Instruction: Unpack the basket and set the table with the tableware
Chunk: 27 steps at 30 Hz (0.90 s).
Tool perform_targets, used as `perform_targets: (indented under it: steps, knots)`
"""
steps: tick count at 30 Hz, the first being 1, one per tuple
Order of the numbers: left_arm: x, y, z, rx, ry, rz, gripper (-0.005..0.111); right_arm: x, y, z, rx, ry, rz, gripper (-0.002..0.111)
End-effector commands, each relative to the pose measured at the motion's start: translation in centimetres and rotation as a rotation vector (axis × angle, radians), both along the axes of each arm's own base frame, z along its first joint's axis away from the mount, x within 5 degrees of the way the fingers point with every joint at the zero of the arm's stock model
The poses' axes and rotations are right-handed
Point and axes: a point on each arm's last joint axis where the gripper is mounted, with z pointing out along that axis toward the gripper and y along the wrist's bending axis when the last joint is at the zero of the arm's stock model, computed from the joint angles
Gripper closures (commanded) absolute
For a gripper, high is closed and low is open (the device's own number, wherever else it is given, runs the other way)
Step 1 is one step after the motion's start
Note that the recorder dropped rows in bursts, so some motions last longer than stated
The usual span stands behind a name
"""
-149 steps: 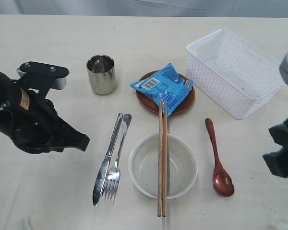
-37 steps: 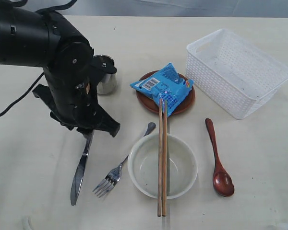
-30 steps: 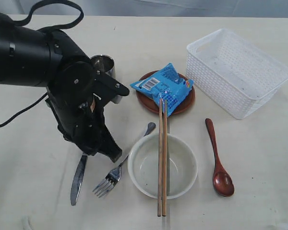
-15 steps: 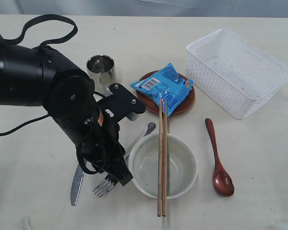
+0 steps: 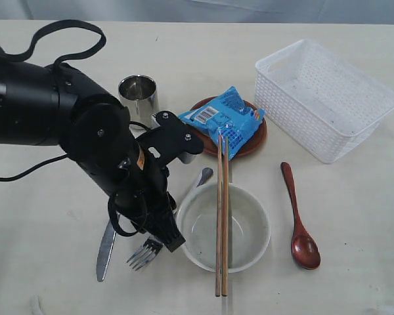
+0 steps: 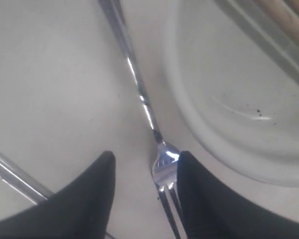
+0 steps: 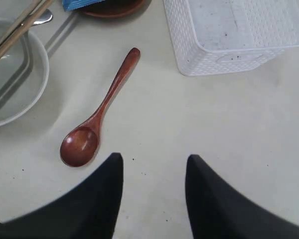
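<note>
My left gripper (image 5: 169,240) is a little above the table (image 5: 354,275), open, with its fingers on either side of the metal fork (image 5: 144,254). In the left wrist view the gripper (image 6: 147,158) has the fork's neck (image 6: 163,160) close beside one finger. The off-white bowl (image 5: 200,230) is right next to it, with two wooden chopsticks (image 5: 221,216) lying across it. The knife (image 5: 106,246) lies to the left of the fork. My right gripper (image 7: 154,162) hangs open over bare table beside the dark wooden spoon (image 7: 97,129). The white basket (image 5: 325,98) is at the back right, with nothing in it.
A steel cup (image 5: 138,92) stands behind the left arm. A blue snack packet (image 5: 223,118) lies on the brown plate (image 5: 255,147) behind the bowl. The spoon (image 5: 299,223) lies between the bowl and the table's right side.
Five seconds ago knife and fork lay side by side; now they lie apart. Over the last few seconds the left arm came from the knife to the fork's head by the bowl.
</note>
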Motion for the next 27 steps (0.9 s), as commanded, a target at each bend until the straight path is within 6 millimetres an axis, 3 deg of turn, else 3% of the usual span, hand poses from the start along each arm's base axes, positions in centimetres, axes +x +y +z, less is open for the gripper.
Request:
perform_targets:
  steps: [1, 27]
  knots:
    - [-0.29, -0.18, -1.1, 0.017, 0.038, 0.005, 0.067, 0.02, -0.18, 0.04, -0.004, -0.013, -0.002, 0.069]
    - [0.0, -0.6, -1.51, -0.013, 0.018, 0.003, 0.067, 0.02, -0.18, 0.04, -0.004, -0.013, -0.002, 0.069]
